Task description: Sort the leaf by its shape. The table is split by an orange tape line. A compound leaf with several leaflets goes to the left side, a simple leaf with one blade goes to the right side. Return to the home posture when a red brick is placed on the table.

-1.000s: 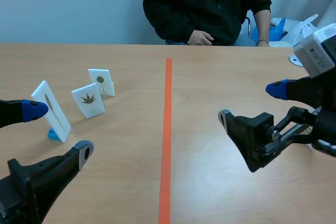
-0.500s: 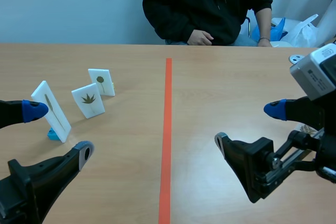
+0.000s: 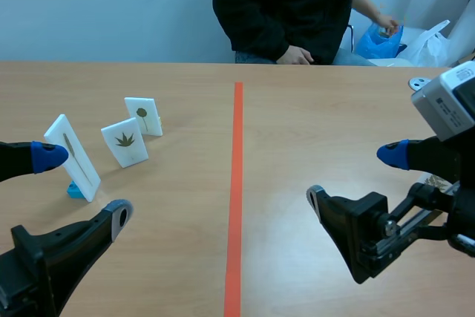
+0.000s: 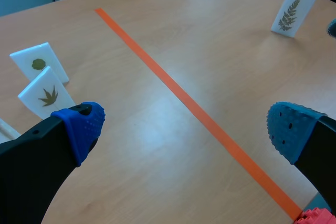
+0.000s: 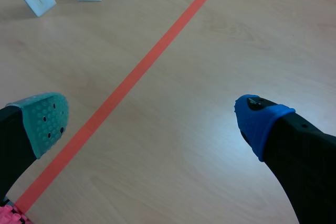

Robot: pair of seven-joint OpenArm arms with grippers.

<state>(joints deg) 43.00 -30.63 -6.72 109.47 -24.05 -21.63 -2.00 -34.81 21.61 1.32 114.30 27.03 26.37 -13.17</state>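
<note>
Here the left gripper [image 3: 83,185] and the right gripper [image 3: 355,176] sit low in the frame, fingers spread wide, holding nothing. Left of the orange tape line [image 3: 237,183] stand three white upright cards: the narrow-leaf card [image 3: 72,156], the palmate-leaf card [image 3: 125,141] and the round-leaf card [image 3: 144,115]. A white fern-frond card [image 4: 290,9] stands across the line.

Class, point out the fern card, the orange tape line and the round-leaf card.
fern card [image 4: 292,9], left wrist view, on the leaf print.
orange tape line [image 3: 236,183], scene view, mid-length.
round-leaf card [image 3: 143,116], scene view, card face.

Bright, even light leaves soft glare patches on the table [image 5: 210,145].
</note>
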